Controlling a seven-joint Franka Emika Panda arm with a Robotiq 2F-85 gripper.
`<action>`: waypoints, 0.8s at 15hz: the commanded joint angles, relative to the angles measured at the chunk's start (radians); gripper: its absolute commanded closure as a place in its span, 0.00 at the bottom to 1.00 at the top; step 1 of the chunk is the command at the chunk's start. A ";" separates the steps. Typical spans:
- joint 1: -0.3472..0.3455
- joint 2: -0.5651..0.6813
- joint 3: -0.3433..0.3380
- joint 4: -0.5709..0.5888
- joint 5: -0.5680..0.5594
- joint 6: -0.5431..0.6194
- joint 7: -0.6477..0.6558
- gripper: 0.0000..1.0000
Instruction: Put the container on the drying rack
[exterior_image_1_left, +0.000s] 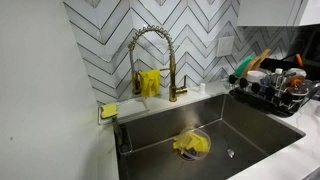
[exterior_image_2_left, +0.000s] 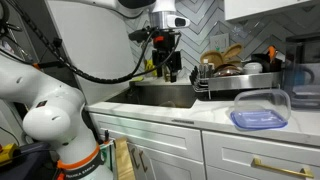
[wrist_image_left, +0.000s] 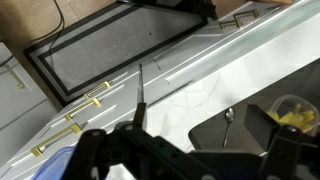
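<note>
The container (exterior_image_2_left: 260, 108) is clear plastic with a blue lid and sits on the white counter at the near side of the drying rack. A blue corner of it shows at the lower left of the wrist view (wrist_image_left: 57, 163). The black drying rack (exterior_image_1_left: 268, 95) stands beside the sink, full of dishes, and shows in both exterior views (exterior_image_2_left: 236, 82). My gripper (exterior_image_2_left: 168, 68) hangs above the sink, away from the container. It is open and empty, and in the wrist view (wrist_image_left: 200, 118) its fingers frame the sink's edge.
The steel sink (exterior_image_1_left: 250, 125) holds a bowl with a yellow cloth (exterior_image_1_left: 190, 144) and a spoon (wrist_image_left: 228, 118). A gold spring faucet (exterior_image_1_left: 160, 55) stands behind it. A yellow sponge (exterior_image_1_left: 108, 110) lies on the counter corner. White cabinets (exterior_image_2_left: 250, 155) sit below.
</note>
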 joint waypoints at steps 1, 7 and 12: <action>-0.003 0.001 0.003 0.002 0.002 -0.002 -0.001 0.00; -0.003 0.001 0.003 0.002 0.002 -0.002 -0.001 0.00; -0.025 0.068 -0.014 0.033 0.014 0.026 0.042 0.00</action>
